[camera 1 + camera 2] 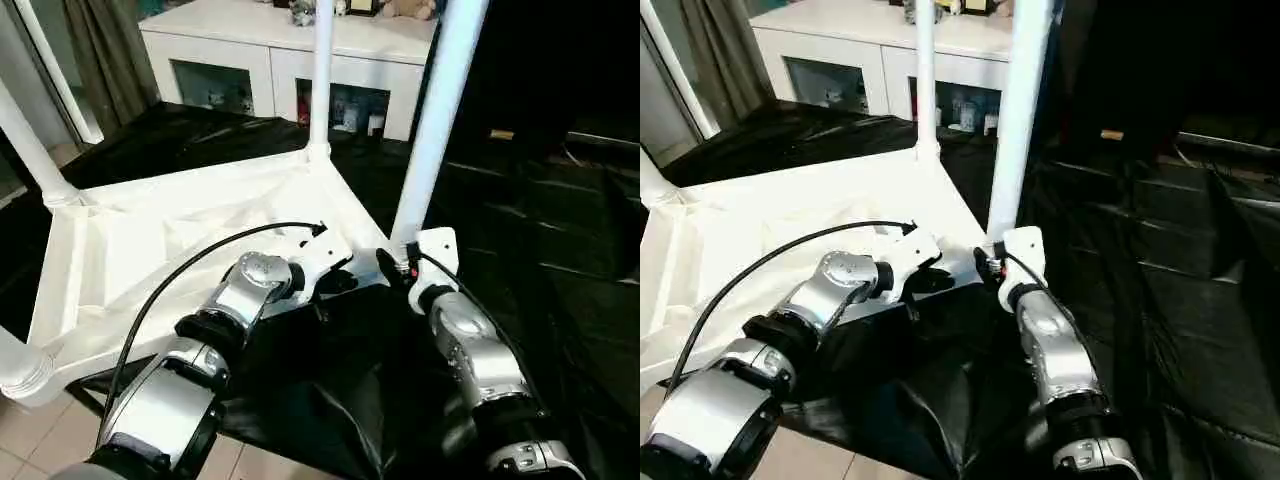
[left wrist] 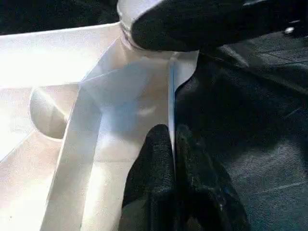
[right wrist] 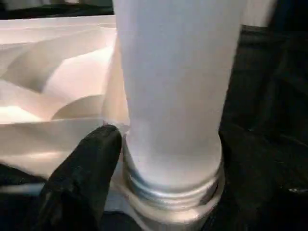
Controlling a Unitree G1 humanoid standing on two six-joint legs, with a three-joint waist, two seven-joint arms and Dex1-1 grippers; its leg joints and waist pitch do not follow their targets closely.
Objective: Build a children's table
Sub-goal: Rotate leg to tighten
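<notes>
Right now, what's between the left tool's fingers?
The tabletop's thin side wall: in the left wrist view the left tool pinches its edge, just short of the corner socket holding the near leg.

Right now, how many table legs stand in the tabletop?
4 legs: left corner, far corner, beside the right pincer, and near left, mostly cut off.

4 legs [image 1: 436, 120], 1 tabletop [image 1: 150, 260], 1 cabinet [image 1: 260, 50]
</notes>
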